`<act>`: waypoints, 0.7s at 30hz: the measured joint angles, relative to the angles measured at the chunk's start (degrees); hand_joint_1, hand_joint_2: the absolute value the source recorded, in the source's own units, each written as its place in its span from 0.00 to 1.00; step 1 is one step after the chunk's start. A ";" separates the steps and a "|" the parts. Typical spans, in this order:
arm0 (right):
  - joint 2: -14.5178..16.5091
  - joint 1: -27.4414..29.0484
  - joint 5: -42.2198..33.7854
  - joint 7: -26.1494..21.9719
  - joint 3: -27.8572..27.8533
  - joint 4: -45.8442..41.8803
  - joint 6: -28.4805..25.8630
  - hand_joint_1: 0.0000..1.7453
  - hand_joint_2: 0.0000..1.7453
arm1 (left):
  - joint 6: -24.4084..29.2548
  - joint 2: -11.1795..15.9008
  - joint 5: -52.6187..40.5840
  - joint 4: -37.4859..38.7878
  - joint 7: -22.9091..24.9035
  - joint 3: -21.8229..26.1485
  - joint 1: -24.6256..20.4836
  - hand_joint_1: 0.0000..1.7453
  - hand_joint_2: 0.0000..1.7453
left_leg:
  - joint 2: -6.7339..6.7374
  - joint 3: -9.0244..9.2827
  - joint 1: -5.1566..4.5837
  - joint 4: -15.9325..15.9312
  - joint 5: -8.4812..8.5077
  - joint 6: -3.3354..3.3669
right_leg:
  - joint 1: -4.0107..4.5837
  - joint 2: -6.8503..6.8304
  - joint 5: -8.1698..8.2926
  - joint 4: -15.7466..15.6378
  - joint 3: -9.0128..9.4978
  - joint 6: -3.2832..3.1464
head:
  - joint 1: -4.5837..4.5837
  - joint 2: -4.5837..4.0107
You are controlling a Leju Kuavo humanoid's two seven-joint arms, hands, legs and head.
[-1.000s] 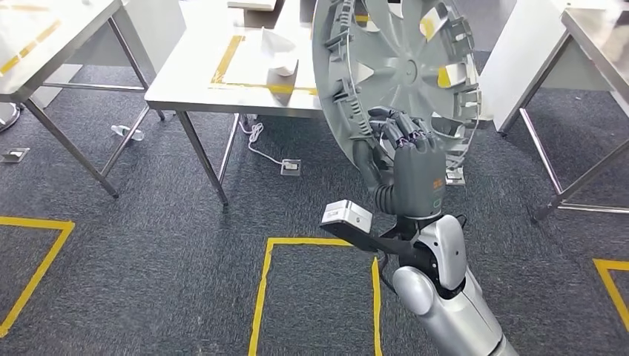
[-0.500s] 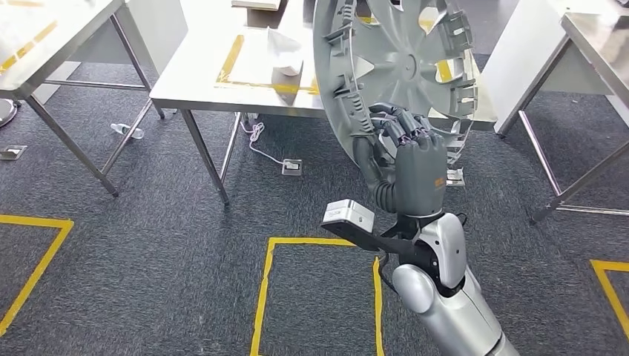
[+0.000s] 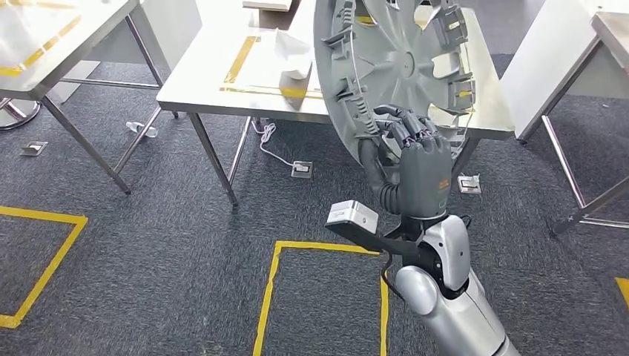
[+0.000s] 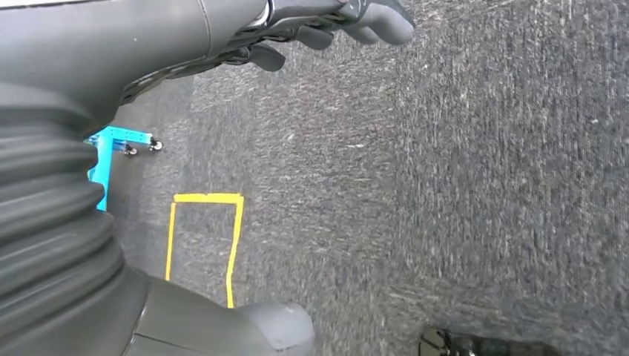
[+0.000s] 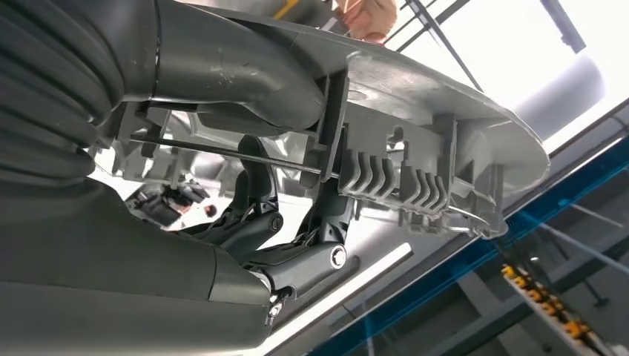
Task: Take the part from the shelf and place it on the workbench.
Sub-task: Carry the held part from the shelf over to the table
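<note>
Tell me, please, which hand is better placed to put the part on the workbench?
The right hand. It already grips the part by its rim, held up in front of the workbench. The left hand hangs over the floor, holding nothing.

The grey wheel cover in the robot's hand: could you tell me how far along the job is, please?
Done: the wheel cover is off the shelf; the right hand grips its lower rim and holds it upright in the air. In hand: carrying it, with the steel workbench just ahead, a yellow-taped rectangle marked on top. Left: setting the cover down on the bench and letting go. The left hand holds nothing.
</note>
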 joint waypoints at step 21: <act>0.07 -0.02 0.03 -0.03 0.02 0.51 -0.20 1.00 1.00 | -0.03 0.14 0.08 0.01 -0.05 0.05 0.60 0.00 1.00 | 0.44 -3.50 -0.67 -1.26 3.78 2.90 | 0.48 0.08 -10.13 14.74 -0.19 0.42 | -0.19 0.00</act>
